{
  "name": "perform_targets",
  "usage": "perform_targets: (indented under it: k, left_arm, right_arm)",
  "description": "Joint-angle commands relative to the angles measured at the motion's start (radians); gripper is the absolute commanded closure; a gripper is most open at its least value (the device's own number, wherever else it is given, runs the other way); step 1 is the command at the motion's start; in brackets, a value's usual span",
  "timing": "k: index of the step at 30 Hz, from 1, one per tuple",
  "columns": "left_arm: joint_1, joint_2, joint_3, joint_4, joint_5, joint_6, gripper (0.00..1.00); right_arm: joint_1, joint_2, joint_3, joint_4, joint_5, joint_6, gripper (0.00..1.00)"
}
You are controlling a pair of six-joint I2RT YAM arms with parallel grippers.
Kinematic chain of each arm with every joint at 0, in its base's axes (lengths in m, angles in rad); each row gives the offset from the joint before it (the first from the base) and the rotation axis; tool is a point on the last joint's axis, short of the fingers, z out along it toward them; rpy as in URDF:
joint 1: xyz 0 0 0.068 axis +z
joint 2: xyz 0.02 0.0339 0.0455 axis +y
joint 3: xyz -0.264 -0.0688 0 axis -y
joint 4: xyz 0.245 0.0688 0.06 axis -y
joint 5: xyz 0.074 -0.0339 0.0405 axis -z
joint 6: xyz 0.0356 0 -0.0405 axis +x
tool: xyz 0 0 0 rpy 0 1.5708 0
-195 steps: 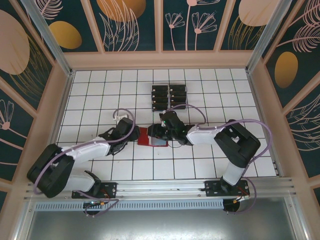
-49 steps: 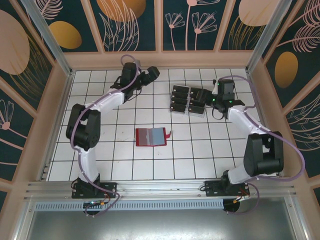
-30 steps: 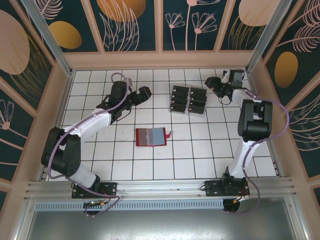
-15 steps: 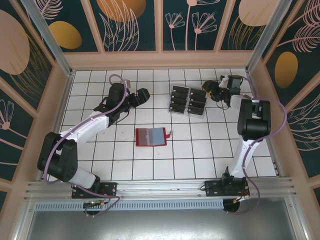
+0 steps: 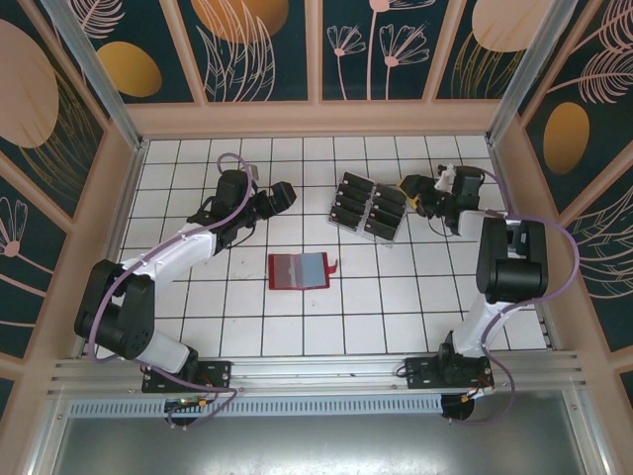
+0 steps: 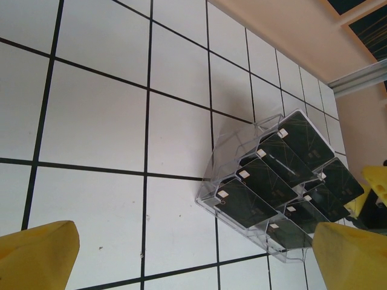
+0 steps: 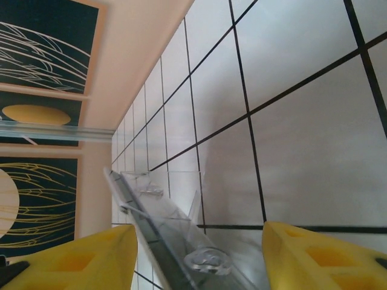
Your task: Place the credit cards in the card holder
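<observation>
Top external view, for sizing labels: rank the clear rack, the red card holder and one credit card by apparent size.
1. clear rack
2. red card holder
3. credit card, tilted in the rack, so foreshortened

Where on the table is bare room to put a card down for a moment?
Free: the tiles between the card holder and the near table edge, and those right of it, nearer than the clear rack. Crowded: around the rack, with the left gripper and right gripper flanking it.
</observation>
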Motion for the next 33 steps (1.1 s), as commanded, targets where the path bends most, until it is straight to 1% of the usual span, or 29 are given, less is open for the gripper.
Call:
perform_targets:
  k: [1,4,6,9,10,14,17,19,27,32,33]
  left_arm:
    - [0.001,0.003,-0.007,0.008,-0.007,0.025,0.01]
    - [0.001,-0.019,-0.024,-0.001,-0.023,0.033,0.02]
    - [0.001,-0.035,-0.037,-0.006,-0.034,0.039,0.01]
    - [0.001,-0.058,-0.058,-0.024,-0.053,0.047,0.01]
    - [0.001,-0.067,-0.065,-0.031,-0.058,0.052,0.02]
    - [0.002,-0.099,-0.091,-0.066,-0.091,0.081,0.01]
    - [0.004,-0.115,-0.099,-0.09,-0.119,0.103,0.01]
    - [0.006,-0.123,-0.106,-0.099,-0.129,0.112,0.02]
    - [0.026,-0.132,-0.127,-0.105,-0.13,0.125,0.02]
    - [0.033,-0.129,-0.141,-0.096,-0.121,0.126,0.01]
    - [0.034,-0.128,-0.142,-0.094,-0.12,0.126,0.02]
  right_arm:
    - [-0.002,-0.123,-0.016,-0.007,0.059,-0.029,0.42]
    - [0.004,-0.208,0.001,-0.122,0.135,-0.097,0.42]
    - [0.032,-0.252,0.029,-0.224,0.198,-0.164,0.42]
    - [0.133,-0.283,0.11,-0.429,0.354,-0.328,0.43]
    - [0.176,-0.281,0.14,-0.494,0.409,-0.386,0.43]
    - [0.314,-0.235,0.228,-0.673,0.551,-0.574,0.44]
    - [0.397,-0.196,0.254,-0.743,0.665,-0.683,0.44]
    - [0.43,-0.172,0.267,-0.775,0.722,-0.721,0.46]
    - [0.467,-0.108,0.296,-0.847,0.786,-0.783,0.63]
    - [0.478,-0.09,0.292,-0.869,0.798,-0.778,0.65]
    - [0.481,-0.089,0.29,-0.869,0.819,-0.777,0.65]
